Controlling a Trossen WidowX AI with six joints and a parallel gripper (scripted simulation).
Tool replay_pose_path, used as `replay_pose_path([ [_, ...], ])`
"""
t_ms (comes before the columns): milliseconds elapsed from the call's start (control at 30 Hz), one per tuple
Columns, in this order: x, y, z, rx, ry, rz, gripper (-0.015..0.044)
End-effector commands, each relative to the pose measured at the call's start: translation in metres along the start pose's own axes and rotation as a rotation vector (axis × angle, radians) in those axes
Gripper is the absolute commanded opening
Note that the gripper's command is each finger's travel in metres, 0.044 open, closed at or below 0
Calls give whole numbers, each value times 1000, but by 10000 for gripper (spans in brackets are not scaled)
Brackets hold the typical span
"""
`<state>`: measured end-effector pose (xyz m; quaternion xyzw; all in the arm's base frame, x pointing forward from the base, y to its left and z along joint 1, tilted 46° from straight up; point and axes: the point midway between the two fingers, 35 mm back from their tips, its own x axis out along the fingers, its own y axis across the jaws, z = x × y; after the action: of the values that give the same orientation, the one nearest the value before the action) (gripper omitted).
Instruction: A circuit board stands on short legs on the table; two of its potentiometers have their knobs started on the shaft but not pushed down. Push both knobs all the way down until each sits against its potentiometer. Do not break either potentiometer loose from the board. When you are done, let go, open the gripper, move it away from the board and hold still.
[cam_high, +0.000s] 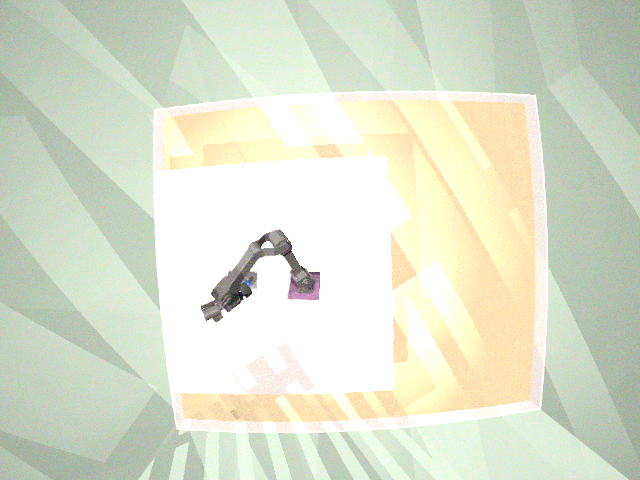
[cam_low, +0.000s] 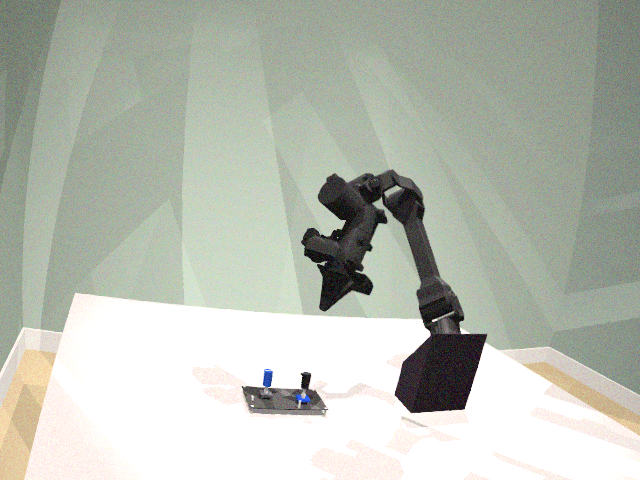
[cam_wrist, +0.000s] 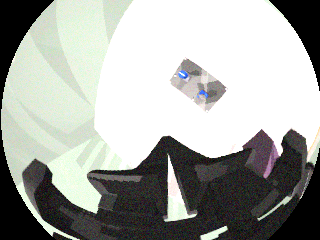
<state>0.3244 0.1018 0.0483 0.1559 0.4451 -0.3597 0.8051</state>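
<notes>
The circuit board (cam_high: 253, 279) (cam_low: 281, 405) (cam_wrist: 215, 91) stands on short legs. A blue knob (cam_low: 267, 377) (cam_wrist: 183, 74) sits high on a shaft above a grey potentiometer (cam_low: 266, 394), with shaft showing between them in the exterior view. A black knob (cam_low: 305, 380) sits high on its shaft above a blue potentiometer (cam_low: 302, 398) (cam_wrist: 202, 94), also with a gap. Both knobs look upright. My gripper (cam_low: 324, 308) (cam_wrist: 168, 137) is shut and empty, pointing down, well above the table and clear of the board and knobs. In the top view the arm partly hides the board.
The arm's black base block (cam_low: 439, 372) stands right of the board in the exterior view. The block looks purple in the top view. The white table's edge (cam_high: 392, 335) is visible beyond it.
</notes>
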Motion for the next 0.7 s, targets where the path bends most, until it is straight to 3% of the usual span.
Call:
replay_pose_path([
  [0, 15, -9, 5, -106, 1, -87, 0],
  [667, 75, -60, 28, -630, 158, -469, 0],
])
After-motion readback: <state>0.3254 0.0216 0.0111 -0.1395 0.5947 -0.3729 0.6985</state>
